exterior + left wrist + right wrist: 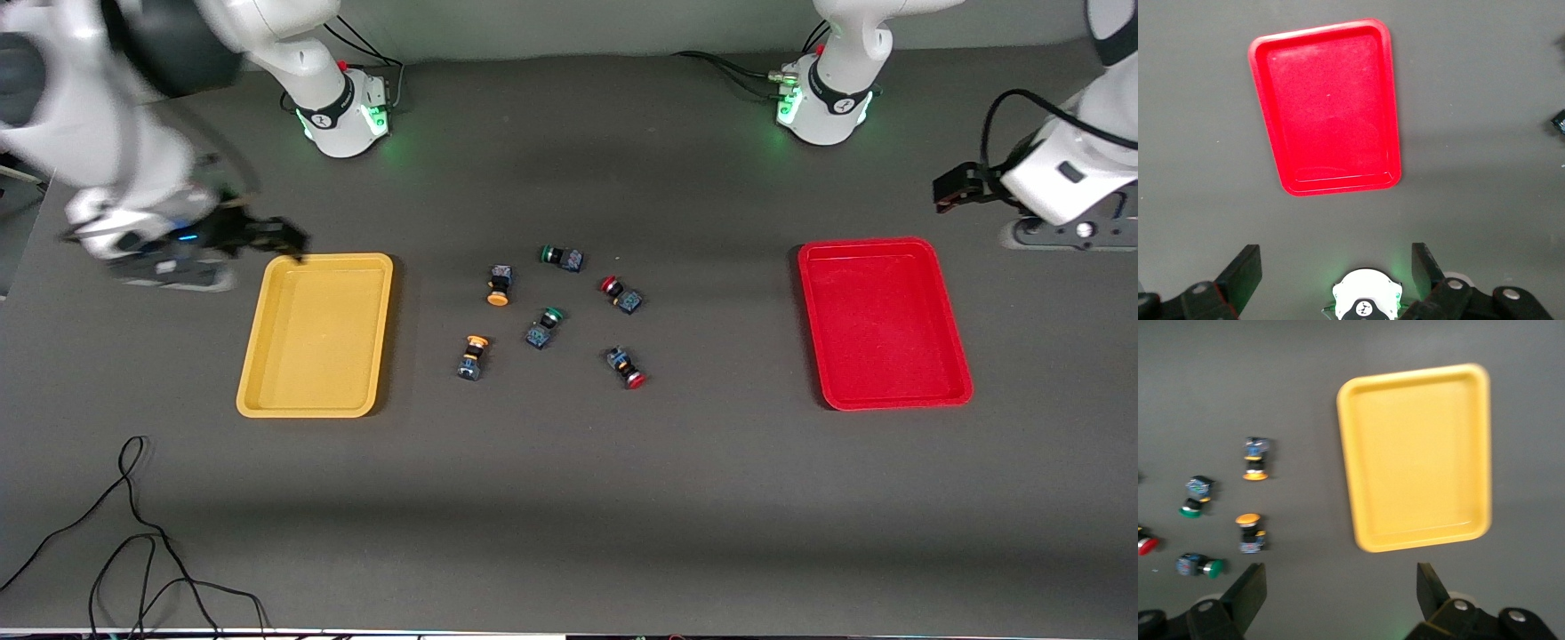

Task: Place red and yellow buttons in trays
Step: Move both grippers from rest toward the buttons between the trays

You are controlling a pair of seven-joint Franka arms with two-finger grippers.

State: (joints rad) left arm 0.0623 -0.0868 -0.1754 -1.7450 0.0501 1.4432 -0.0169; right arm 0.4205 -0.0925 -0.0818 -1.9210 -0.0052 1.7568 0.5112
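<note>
Lighting was pretty even and soft overall, coming from above, nothing harsh. The table (pixel 569 498) read as flat matte grey with no glare. The yellow tray (pixel 316 333) and red tray (pixel 880 324) each threw a thin dark shadow along one long edge, and the buttons (pixel 556 316) between them had only tiny shadows. Green glow spilled onto the table around both arm bases (pixel 342 116). The right arm (pixel 116 178), up by the yellow tray's corner, was smeared with motion blur. The right wrist view was soft too, with fuzzy tray edges. The left wrist view was sharp.
</note>
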